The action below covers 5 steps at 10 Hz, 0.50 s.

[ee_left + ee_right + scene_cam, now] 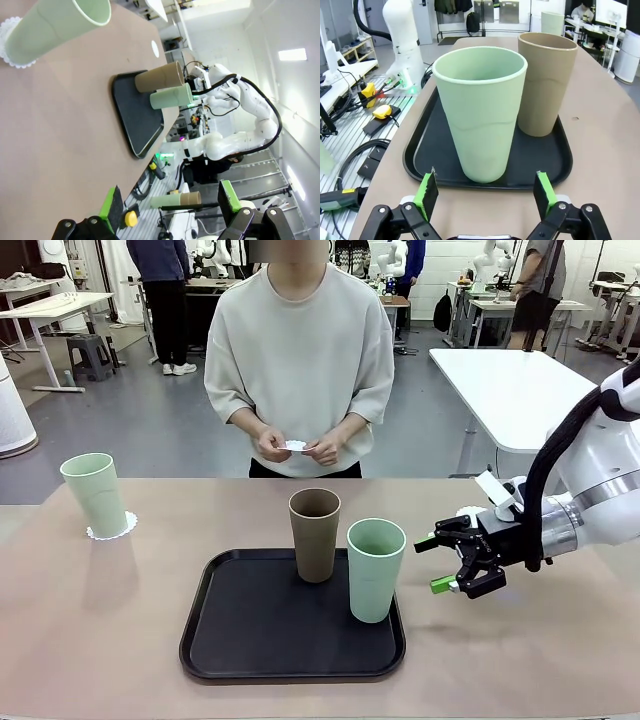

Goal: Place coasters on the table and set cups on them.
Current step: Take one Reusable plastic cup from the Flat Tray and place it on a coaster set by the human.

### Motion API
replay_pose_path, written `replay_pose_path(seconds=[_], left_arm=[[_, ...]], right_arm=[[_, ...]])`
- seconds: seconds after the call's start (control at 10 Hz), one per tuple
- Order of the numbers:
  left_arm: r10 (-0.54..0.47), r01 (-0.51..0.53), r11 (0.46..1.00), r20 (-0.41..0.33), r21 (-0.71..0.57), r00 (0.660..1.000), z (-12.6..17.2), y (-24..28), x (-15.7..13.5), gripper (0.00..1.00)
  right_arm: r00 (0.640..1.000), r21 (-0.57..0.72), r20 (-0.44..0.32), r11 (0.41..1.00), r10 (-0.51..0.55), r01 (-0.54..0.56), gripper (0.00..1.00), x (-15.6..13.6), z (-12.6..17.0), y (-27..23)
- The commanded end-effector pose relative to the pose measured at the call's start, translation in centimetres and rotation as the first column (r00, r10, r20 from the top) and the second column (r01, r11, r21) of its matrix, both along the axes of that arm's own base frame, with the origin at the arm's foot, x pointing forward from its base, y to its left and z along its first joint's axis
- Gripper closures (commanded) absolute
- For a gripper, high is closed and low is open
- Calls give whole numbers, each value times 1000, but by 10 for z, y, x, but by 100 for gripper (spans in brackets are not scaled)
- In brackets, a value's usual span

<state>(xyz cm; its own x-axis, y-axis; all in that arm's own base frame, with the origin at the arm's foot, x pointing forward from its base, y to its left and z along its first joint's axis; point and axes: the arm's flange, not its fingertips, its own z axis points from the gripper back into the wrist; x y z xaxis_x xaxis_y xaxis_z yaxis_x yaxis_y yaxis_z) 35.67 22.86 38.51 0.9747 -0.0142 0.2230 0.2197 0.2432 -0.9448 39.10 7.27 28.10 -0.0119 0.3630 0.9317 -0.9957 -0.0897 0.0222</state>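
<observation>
One wide table (100, 640) carries a black tray (250, 640) at the middle of its near edge. A brown cup (315, 535) and a green cup (375, 570) stand upright on the tray. The green cup is at the tray's right edge, straight ahead of the right gripper (432, 565) and just beside it, untouched. That claw is spread wide and empty. The left gripper (170, 200) also gapes, holding nothing, well apart from the tray. A third cup (95, 495) sits on a coaster (112, 531) near the table's far left edge.
</observation>
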Motion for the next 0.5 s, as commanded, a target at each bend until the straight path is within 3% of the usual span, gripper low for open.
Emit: replay_pose_path(seconds=[0.0,0.1,0.4], left_arm=[[5,-5,1000,-6,5,1000,2,0,0,0],[5,-5,1000,-6,5,1000,2,0,0,0],[5,-5,1000,-6,5,1000,2,0,0,0]], right_arm=[[999,15,-16,999,-51,51,0,0,3,10],[1000,0,0,1000,0,0,0,0,0,0],[1000,0,0,1000,0,0,0,0,0,0]])
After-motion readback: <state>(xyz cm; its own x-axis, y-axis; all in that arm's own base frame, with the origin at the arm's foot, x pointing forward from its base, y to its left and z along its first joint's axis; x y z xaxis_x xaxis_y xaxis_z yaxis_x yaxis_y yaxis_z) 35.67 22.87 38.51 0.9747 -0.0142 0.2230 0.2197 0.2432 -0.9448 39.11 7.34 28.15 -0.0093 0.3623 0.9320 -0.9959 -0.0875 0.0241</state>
